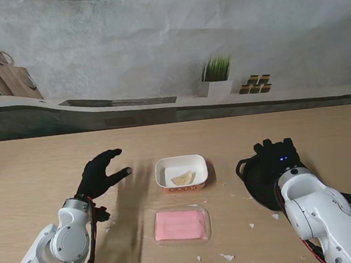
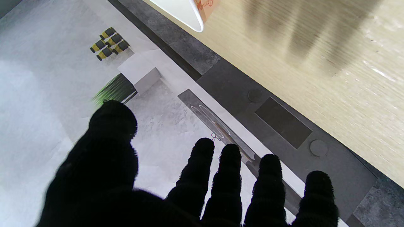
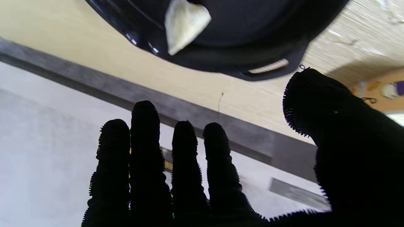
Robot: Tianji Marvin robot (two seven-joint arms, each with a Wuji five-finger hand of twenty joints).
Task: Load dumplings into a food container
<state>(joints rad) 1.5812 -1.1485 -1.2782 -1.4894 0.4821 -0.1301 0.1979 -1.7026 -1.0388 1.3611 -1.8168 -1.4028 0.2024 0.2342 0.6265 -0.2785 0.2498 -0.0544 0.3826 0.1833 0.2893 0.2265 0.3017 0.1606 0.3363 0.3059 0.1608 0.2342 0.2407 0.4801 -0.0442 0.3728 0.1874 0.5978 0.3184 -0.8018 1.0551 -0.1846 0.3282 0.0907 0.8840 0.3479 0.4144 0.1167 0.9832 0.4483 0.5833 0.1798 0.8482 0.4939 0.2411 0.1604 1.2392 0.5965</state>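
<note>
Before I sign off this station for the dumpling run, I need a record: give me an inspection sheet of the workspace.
Surface: wooden table, scattered white scraps near me.
Job's things: white container at centre holding one dumpling; black pan on the right with another dumpling inside.
Clutter: clear tray with pink pad, nearer to me than the container.
Hands: left hand open, holding nothing; right hand open over the pan.
Cables: wires along the left wrist.
Surroundings: grey ledge, potted plant, small yellow-black items.
</note>
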